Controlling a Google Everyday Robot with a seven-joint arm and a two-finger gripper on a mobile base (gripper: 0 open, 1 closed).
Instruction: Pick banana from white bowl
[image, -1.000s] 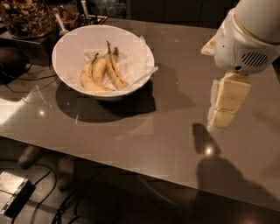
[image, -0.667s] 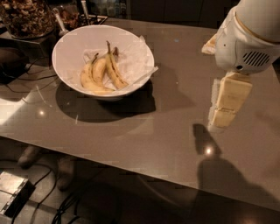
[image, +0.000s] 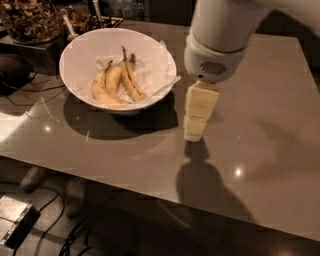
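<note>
Gripper (image: 193, 134) hangs over table (image: 265, 100) just right of bowl (image: 80, 52), opening can't tell; banana (image: 131, 82) is rightmost of three, touching the middle one (image: 114, 80) on paper (image: 152, 75), so risks are grabbing two, snagging paper, or clipping the rim.

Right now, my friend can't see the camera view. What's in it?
A white bowl on a gray table holds the slim, speckled banana and two plumper bananas. The robot's gripper hangs just right of the bowl.
</note>
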